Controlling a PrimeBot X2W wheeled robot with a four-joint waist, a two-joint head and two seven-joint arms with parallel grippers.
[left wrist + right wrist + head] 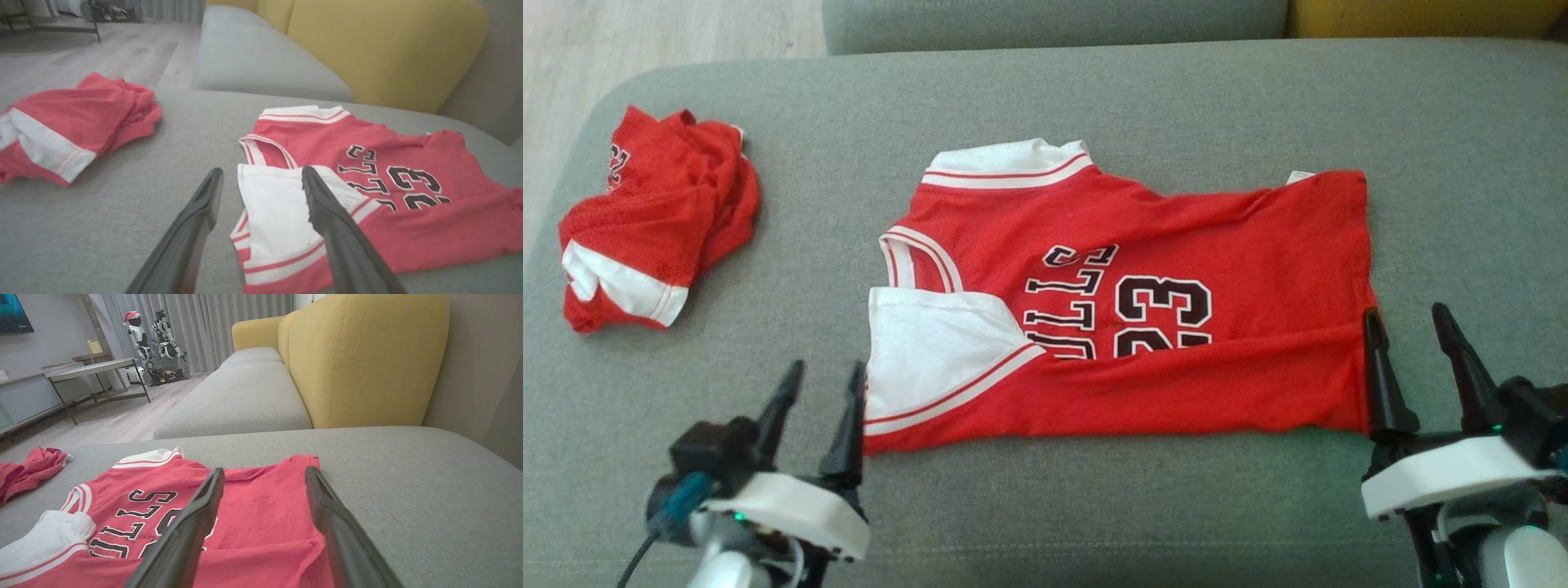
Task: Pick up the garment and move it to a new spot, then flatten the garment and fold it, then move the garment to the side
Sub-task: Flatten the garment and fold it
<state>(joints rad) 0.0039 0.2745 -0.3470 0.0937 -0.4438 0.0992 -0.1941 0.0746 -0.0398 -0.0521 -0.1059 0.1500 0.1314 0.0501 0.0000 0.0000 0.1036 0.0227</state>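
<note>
clothes pile (654, 220): crumpled red, far left on the cushion (1094, 90), untouched.
left gripper (825, 374): my fingers spread wide, empty, just beside the jersey (1176, 384) at its white shoulder.
jersey: mid-cushion, flat. Light, limp, slippery mesh, so I'd pinch the near corners.
right gripper (1407, 314): wide open, empty, at the hem corner.

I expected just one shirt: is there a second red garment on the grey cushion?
Yes, a crumpled red garment lies apart from the spread jersey, to its left on the grey cushion.
</note>
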